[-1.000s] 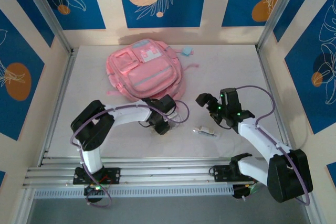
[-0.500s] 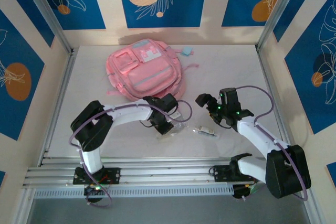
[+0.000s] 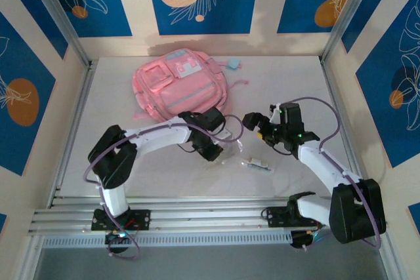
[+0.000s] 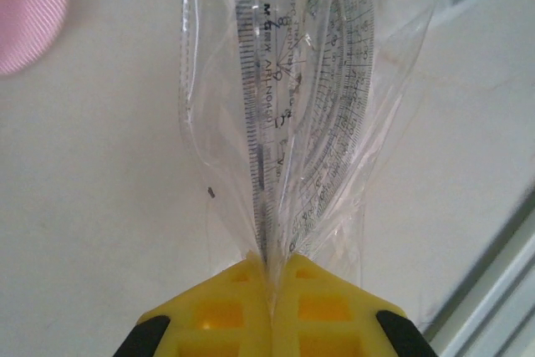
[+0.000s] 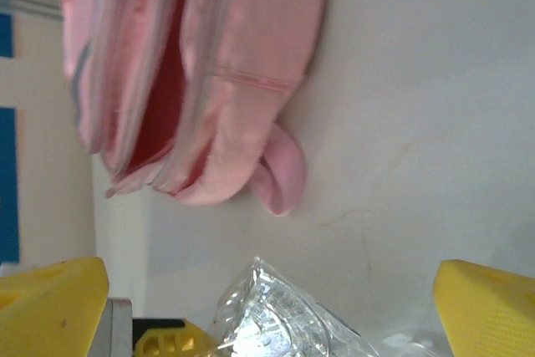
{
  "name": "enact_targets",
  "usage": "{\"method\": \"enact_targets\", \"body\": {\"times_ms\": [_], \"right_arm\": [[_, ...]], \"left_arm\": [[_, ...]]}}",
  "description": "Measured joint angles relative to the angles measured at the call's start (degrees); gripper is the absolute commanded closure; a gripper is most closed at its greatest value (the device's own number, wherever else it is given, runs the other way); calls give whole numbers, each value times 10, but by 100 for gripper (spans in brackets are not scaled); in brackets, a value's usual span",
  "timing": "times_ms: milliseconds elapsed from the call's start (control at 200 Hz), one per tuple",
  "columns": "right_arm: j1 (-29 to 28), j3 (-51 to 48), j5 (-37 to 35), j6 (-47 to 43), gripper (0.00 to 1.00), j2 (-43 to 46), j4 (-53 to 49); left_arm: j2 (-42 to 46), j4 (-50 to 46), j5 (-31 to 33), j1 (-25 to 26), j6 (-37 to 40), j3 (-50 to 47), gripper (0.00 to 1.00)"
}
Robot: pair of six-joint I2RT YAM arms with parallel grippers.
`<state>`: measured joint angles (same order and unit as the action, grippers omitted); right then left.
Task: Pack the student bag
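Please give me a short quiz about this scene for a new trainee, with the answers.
1. True or false: the left gripper is shut on the clear plastic sleeve holding rulers and a protractor.
2. The right gripper is: A open; B shut, empty; C shut on the sleeve.
3. Missing word: the sleeve is ___ the large soft pink fabric backpack (inside/outside).
Key: 1 true; 2 A; 3 outside.

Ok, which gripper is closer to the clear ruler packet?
Left. The left gripper is clamped on one end of the ruler packet; the right gripper hangs open just beside it.
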<state>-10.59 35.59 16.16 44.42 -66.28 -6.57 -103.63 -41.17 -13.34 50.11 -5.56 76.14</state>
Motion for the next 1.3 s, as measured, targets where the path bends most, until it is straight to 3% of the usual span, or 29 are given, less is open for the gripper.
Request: {"method": "enact_targets", "body": {"times_ms": [285, 490, 565, 655, 755, 840, 935, 1080, 1301], "right_arm": [[20, -9, 147, -35, 0, -38, 104], [-17, -25, 205, -13, 6, -100, 202], [-34, -25, 214, -2, 17, -125, 236], [-51, -23, 220, 17, 44, -154, 267], [-55, -23, 220, 38, 62, -178, 292], [-55, -23, 225, 56, 77, -187, 318], [-56, -21, 234, 70, 100, -187, 344], [-55, -19, 235, 81, 100, -187, 351], [-34, -19, 233, 65, 100, -169, 301]], "left_arm": [[37, 73, -88, -72, -85, -2, 100], [46, 125, -155, -85, -129, -11, 100], [46, 133, -166, -85, -136, -18, 100], [46, 137, -170, -85, -141, -29, 100], [49, 143, -169, -85, -148, -40, 100], [59, 147, -160, -85, -153, -48, 84], [71, 151, -144, -88, -155, -54, 58], [88, 154, -118, -97, -162, -56, 19], [96, 145, -42, -118, -133, -35, 16]]}}
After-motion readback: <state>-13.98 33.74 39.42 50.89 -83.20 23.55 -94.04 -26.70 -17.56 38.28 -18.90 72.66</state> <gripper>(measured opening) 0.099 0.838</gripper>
